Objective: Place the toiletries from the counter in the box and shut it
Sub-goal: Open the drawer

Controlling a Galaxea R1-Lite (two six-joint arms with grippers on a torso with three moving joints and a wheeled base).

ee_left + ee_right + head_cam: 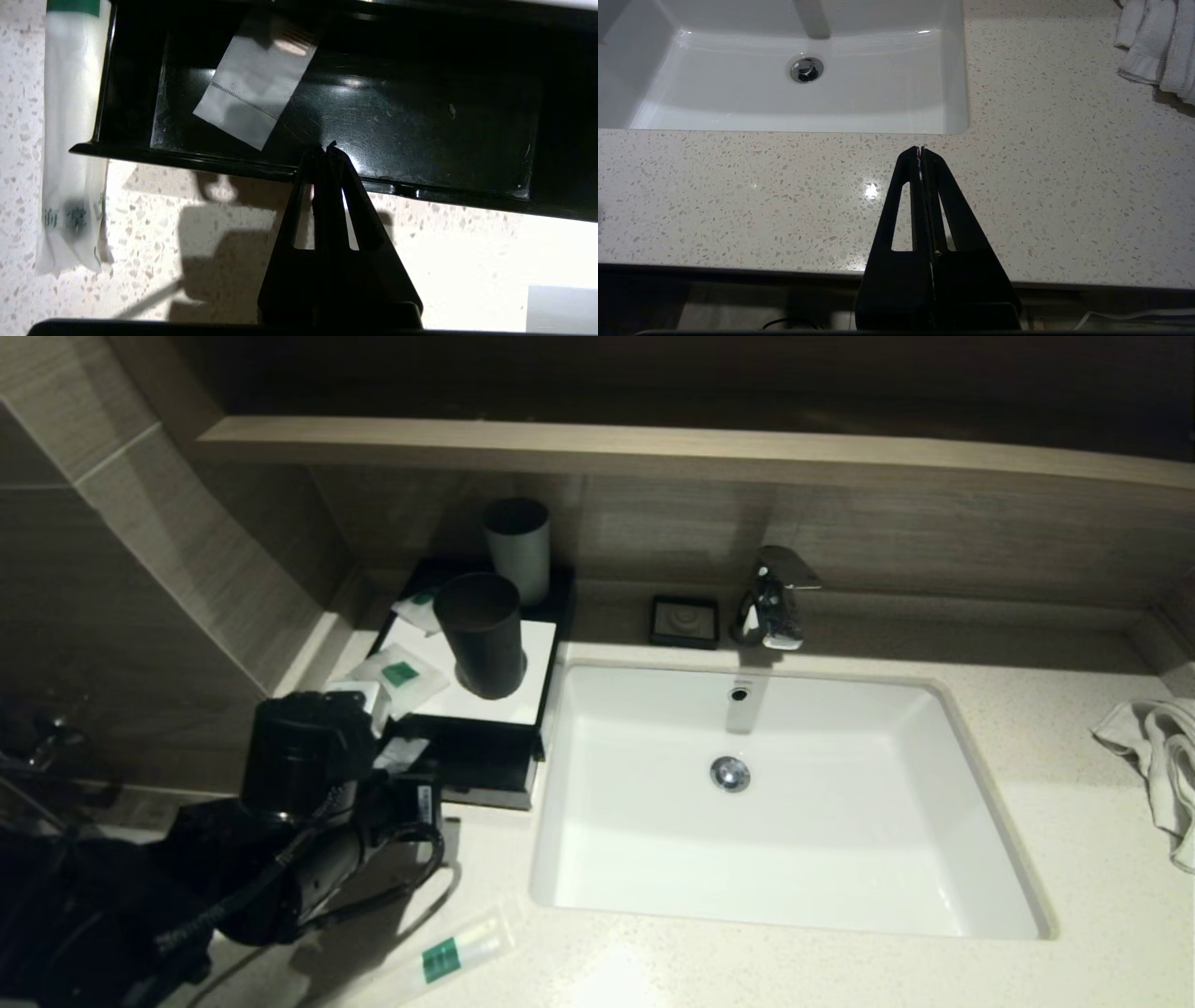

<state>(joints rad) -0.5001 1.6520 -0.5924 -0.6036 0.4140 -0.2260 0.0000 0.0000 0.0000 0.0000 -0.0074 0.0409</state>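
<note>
L gripper (325,148) pinched shut, empty, at open drawer (420,126) lip; long sachet (448,957) lies in front of it on counter (1074,821), nearer L than R gripper (920,150), also shut

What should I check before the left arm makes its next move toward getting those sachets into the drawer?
1. Pull-out drawer of the low black box open: ok.
2. One translucent white plastic sachet lying in the drawer: ok.
3. Left gripper jaws shut and empty above the drawer's front rim: ok.
4. Long narrow sachet on the off-white speckled counter: not ok, not yet boxed.
5. Squarish sachet on the box's white top: not ok.
6. Right gripper parked, jaws shut: ok.
</note>
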